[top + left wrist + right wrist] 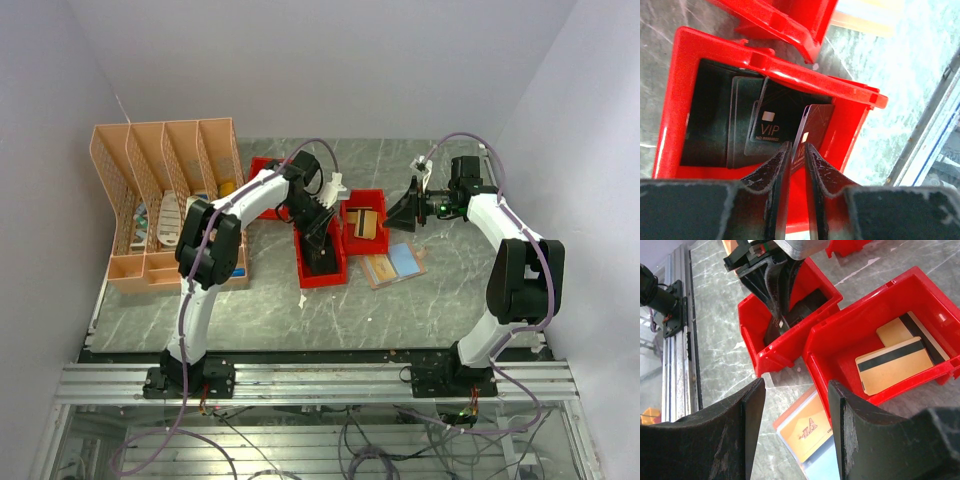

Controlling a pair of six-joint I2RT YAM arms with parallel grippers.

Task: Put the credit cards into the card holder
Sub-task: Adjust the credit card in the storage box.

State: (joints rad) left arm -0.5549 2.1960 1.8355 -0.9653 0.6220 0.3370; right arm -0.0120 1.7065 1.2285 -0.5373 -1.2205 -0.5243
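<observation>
My left gripper [798, 147] reaches into a red bin [790, 70] and is slightly open around a dark credit card [815, 122] that stands on edge between its fingertips. More dark cards, one marked VIP [771, 122], lie flat in that bin. From above, the left gripper [318, 235] is down inside the middle bin [322, 278]. The card holder [393, 265] lies open on the table with an orange card and a light blue one on it. My right gripper [795, 390] hangs open behind the card holder [807, 432], holding nothing. Gold striped cards [895, 362] lie in a second red bin [850, 325].
A peach desk organizer [165, 200] stands at the back left. A third red bin [262, 185] sits behind the left arm. The bin with gold cards [365, 195] is between the two grippers. The right gripper [408, 212] is beside it.
</observation>
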